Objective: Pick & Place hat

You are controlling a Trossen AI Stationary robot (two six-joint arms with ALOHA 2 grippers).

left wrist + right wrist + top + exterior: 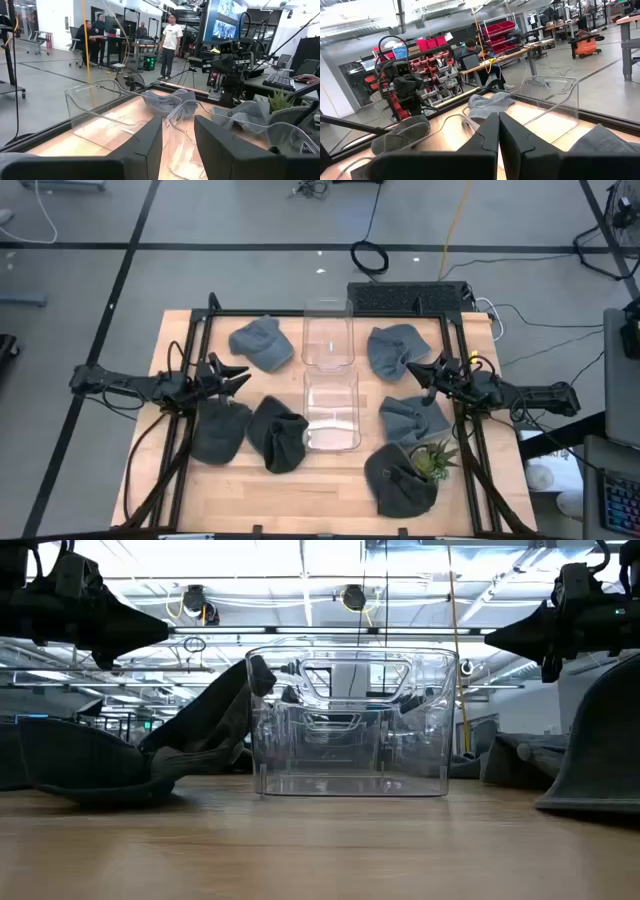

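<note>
Several grey hats lie on the wooden table around two clear bins. In the high view one hat point(262, 343) lies far-left and one point(395, 348) far-right. Two hats point(220, 430) point(280, 435) lie near-left and two point(412, 418) point(400, 480) near-right. My left gripper point(240, 374) hovers open between the far-left hat and the near-left pair, pointing toward the bins; its fingers point(150, 145) stand apart. My right gripper point(420, 370) hovers shut between the far-right hat and the hat below it, fingers point(487, 137) together. Both grippers hang above the table in the low view point(160, 630) point(495, 637).
A clear far bin point(328, 335) and a clear near bin point(332, 408) stand in the table's middle. A small green plant point(436, 459) sits by the near-right hat. A black frame point(200, 330) borders the table. People stand in the room beyond point(171, 40).
</note>
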